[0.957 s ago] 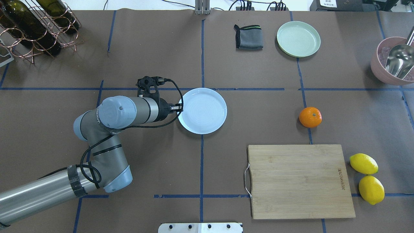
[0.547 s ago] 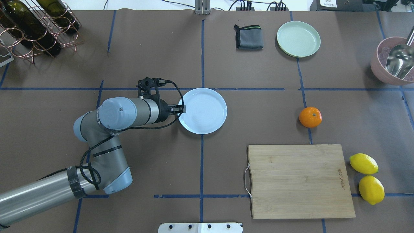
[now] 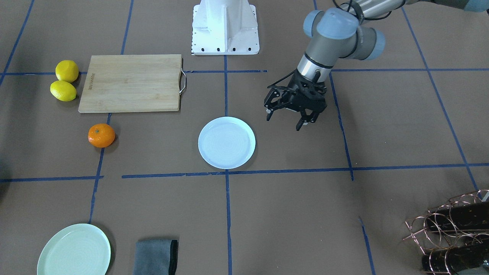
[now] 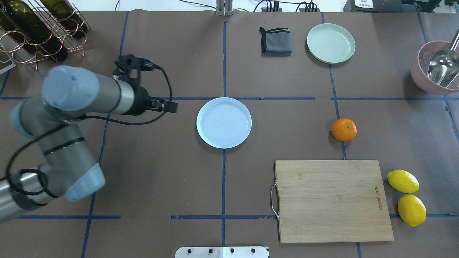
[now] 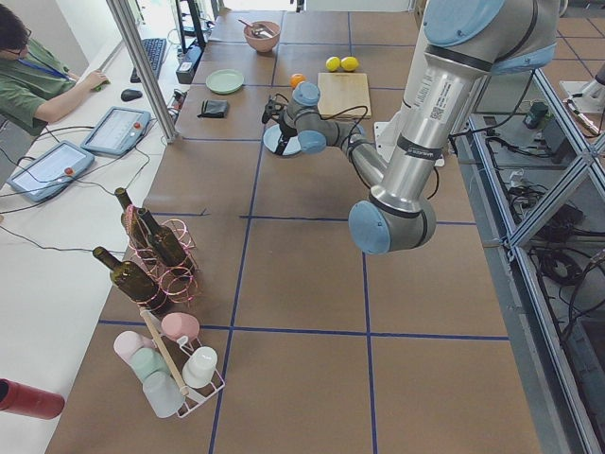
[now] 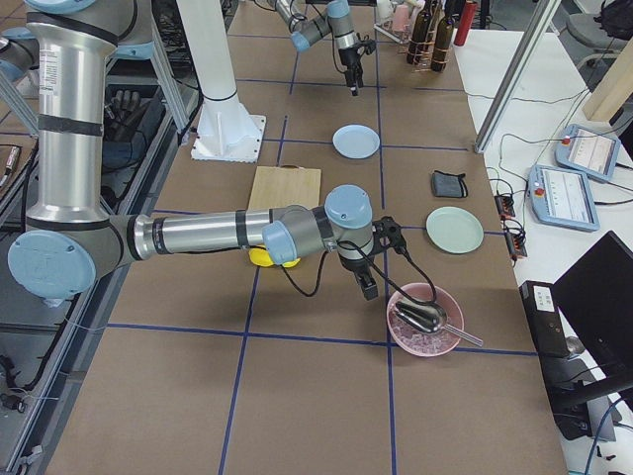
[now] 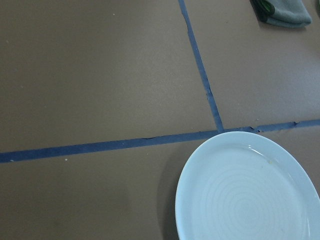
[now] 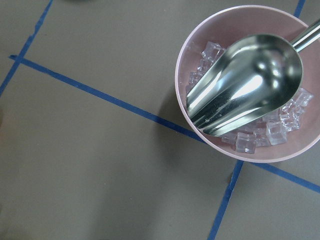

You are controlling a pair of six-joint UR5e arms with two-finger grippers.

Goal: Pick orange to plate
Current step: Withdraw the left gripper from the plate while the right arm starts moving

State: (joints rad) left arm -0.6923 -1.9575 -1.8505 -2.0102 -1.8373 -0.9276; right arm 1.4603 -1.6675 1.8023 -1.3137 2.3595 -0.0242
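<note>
Nearest the robot, you see the cutting board. Just past its far edge the orange lies on the table, well apart from the plate. The left gripper hangs released, jaws spread, near the plate. Whether the right gripper, by the pink bowl, is released or clenched, you cannot tell.
</note>
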